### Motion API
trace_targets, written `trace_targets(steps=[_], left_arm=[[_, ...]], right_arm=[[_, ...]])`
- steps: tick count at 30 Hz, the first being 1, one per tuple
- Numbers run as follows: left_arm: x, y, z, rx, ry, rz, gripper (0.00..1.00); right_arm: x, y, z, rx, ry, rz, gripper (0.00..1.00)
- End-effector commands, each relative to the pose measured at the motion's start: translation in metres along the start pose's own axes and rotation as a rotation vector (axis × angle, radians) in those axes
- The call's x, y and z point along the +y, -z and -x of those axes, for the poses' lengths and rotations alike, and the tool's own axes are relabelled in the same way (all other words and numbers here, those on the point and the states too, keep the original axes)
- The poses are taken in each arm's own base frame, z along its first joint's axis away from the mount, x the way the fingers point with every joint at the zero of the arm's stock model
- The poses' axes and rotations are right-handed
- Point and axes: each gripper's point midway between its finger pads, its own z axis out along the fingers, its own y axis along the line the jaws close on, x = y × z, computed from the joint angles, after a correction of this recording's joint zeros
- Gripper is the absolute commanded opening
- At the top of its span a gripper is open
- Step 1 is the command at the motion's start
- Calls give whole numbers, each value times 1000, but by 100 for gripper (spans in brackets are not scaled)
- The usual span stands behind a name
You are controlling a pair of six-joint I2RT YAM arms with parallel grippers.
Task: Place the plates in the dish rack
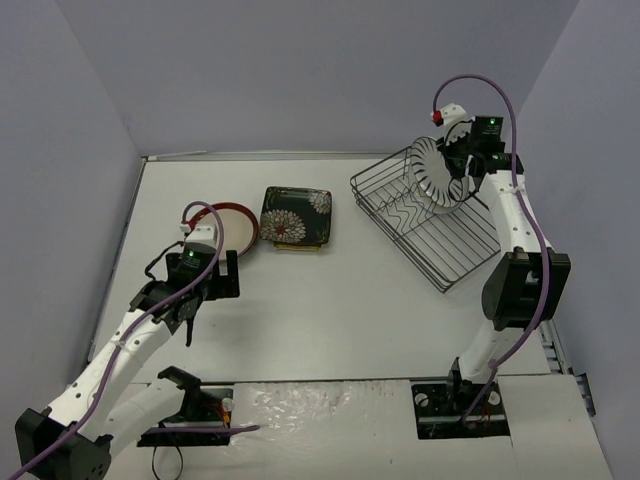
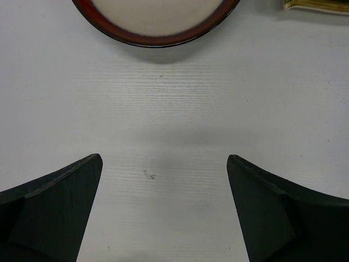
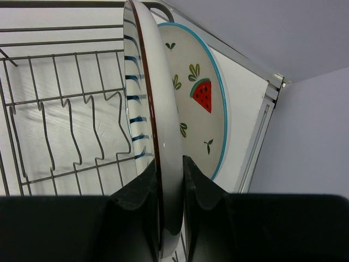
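Observation:
My right gripper [image 1: 462,165] is shut on the rim of the white plate with black radial stripes [image 1: 432,175] and holds it upright in the far end of the dish rack [image 1: 440,240]. In the right wrist view the fingers [image 3: 170,164] pinch its edge [image 3: 139,82], and the watermelon plate [image 3: 199,98] stands just behind it between the rack wires [image 3: 65,125]. My left gripper [image 1: 205,270] is open and empty, well above the table just short of the red-rimmed cream plate [image 1: 228,225], whose rim shows ahead [image 2: 158,33]. The black floral square plate [image 1: 296,215] lies on the yellow square plate [image 1: 296,248]. The orange plate is out of view.
The rack sits at an angle at the back right, near the table's right edge. A yellow plate edge [image 2: 316,5] shows at the top right of the left wrist view. Grey walls close in the table on the left, back and right.

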Motion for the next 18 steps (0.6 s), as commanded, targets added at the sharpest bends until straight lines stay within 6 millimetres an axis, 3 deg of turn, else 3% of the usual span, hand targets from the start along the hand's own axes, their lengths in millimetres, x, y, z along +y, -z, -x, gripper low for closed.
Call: trace_targets(steps=[1,12,15,18], left_arm=[[-6,6,28,-91,24,-28,97],[-6,7,29,-96,27,-31,97],[-5,8,29,-99,28,-31,97],[-4,8,29,-100,29,-26,97]], right_arm=[[-20,0,43,-177,37,-66,0],[0,-29,17,-184,-47,-2,4],[-1,-29,15,-183,-57,-4,13],[-2,-23,18,-190,-65,-11,43]])
